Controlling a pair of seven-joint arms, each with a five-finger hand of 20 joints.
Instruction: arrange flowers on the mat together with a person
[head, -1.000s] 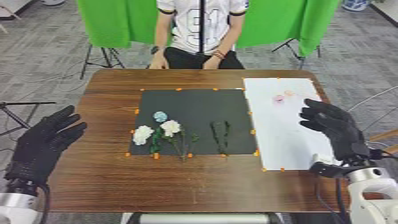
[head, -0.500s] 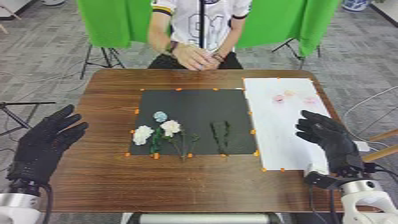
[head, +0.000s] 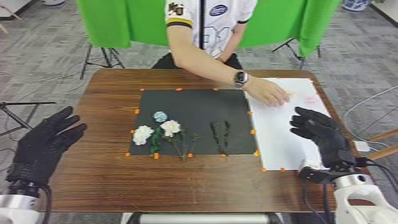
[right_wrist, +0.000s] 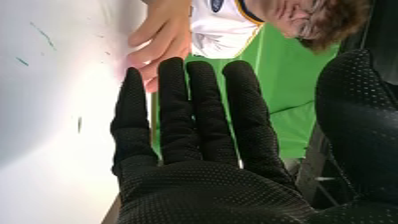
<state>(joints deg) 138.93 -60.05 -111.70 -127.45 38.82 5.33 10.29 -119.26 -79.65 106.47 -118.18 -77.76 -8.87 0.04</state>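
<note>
The person's hand (head: 266, 92) had just left the table's far edge at 12 o'clock and come over the long white paper sheet (head: 280, 142), at about 2 o'clock from the middle of the rectangular black mat (head: 200, 107), covering the spot where two of the small pink blooms had lain; whether it gripped one could not be told; the robot's black-gloved right hand (head: 327, 138), just past 3 o'clock, had eased a little inward, open, its fingers straight and holding nothing. That likely meant the person was fetching the next flower, so the right hand would do best to wait; both were working over the same sheet, and a reach now could bump that arm. A faint pink bloom (head: 310, 99) lay beyond the person's fingers, towards the sheet's far right. On the mat, a ruffled white flower (head: 142, 135) lay at 8 o'clock, with a second white flower (head: 171, 127) nearer the centre and a pale blue flower (head: 160, 116) towards 9; two dark green stems (head: 221, 135) lay around 5 o'clock. The robot's black-gloved left hand (head: 41, 144) waited between 8 and 9, open and empty, above the brown wooden table (head: 213, 187).
</note>
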